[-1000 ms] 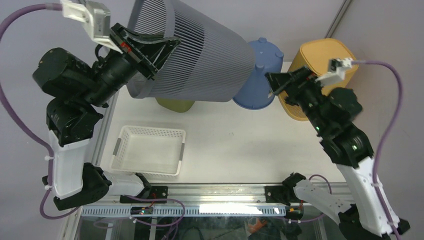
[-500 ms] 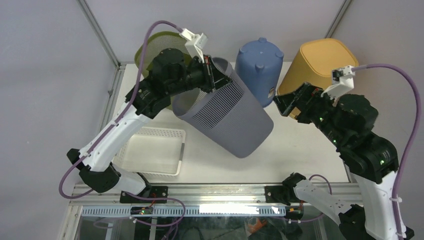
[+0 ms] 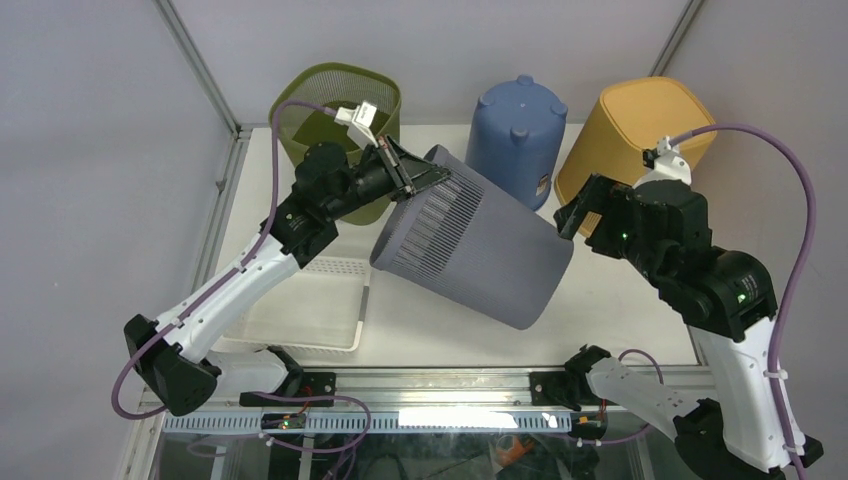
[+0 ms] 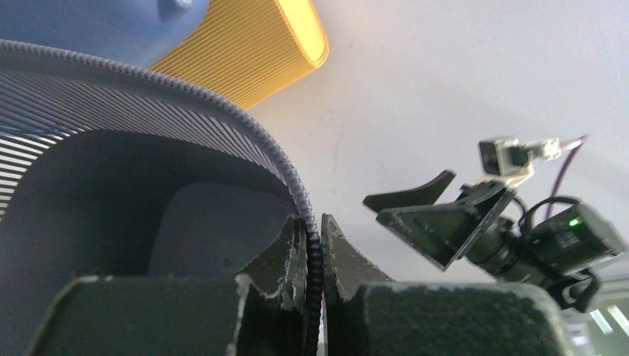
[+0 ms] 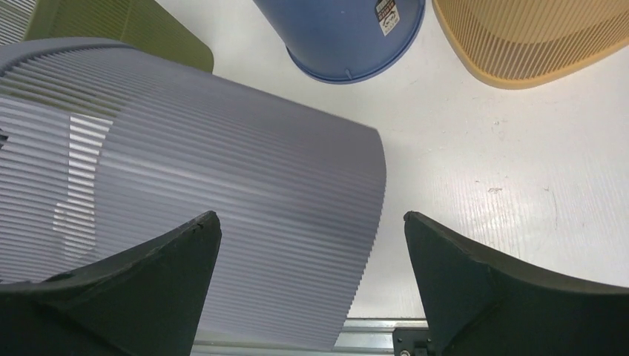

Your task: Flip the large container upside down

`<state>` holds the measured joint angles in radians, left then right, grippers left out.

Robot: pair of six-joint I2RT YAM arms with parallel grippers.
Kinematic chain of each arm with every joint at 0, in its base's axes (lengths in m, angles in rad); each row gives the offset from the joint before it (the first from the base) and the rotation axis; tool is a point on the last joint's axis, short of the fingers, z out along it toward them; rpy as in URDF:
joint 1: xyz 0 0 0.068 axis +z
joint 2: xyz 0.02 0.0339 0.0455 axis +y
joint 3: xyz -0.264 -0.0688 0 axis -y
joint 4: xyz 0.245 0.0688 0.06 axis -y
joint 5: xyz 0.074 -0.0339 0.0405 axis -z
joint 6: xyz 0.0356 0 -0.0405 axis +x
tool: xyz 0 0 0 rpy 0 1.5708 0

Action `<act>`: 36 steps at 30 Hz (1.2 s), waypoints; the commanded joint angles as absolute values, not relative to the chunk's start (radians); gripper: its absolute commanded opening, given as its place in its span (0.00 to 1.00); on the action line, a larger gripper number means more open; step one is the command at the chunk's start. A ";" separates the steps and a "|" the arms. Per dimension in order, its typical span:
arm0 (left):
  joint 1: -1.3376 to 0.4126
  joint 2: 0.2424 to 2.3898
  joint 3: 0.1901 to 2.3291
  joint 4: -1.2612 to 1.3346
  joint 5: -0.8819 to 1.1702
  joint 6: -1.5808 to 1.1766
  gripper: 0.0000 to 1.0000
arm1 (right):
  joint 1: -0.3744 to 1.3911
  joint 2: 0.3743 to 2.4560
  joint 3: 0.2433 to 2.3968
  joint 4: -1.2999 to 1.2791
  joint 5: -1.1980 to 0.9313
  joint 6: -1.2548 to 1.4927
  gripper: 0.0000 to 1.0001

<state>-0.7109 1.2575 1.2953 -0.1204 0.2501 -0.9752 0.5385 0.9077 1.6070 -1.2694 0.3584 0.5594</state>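
The large grey ribbed container (image 3: 470, 250) hangs tilted on its side over the table, mouth up-left and base down-right. My left gripper (image 3: 420, 178) is shut on its rim. In the left wrist view the beaded rim (image 4: 300, 193) runs between the two closed fingers of the left gripper (image 4: 312, 222), with the dark inside of the container (image 4: 148, 200) to the left. My right gripper (image 3: 580, 212) is open and empty just right of the base. In the right wrist view the right gripper (image 5: 311, 219) hovers above the container's ribbed wall (image 5: 222, 178) without touching it.
A green bin (image 3: 335, 95) stands upright at the back left. A blue bin (image 3: 515, 125) and a yellow bin (image 3: 640, 125) stand upside down at the back. A white tray (image 3: 300, 310) lies at the front left, partly under the left arm.
The left arm has swung the grey container down from high up and carried it right, so its base now lies near the right gripper. The right gripper has shifted slightly.
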 commanded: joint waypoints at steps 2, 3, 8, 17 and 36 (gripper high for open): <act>-0.675 1.184 1.124 0.352 0.295 -1.269 0.00 | 0.538 0.923 1.592 -1.261 0.307 0.575 0.99; -0.675 1.186 1.099 0.378 0.295 -1.291 0.00 | 0.537 0.929 1.583 -1.255 0.283 0.577 0.99; -0.675 1.211 1.022 0.431 0.291 -1.304 0.00 | 0.528 0.933 1.509 -1.196 0.204 0.589 0.99; -0.676 1.319 0.838 0.728 0.315 -1.453 0.00 | 0.465 0.940 1.417 -1.213 0.185 0.669 0.99; -0.679 1.414 1.124 0.015 0.173 -0.942 0.98 | 0.459 0.730 1.181 -1.249 0.213 0.807 0.99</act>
<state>-0.6743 1.4124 0.9756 0.1894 0.2176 -1.1522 0.4641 0.8070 1.2270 -1.3346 0.2913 0.7574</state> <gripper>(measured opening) 0.930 0.991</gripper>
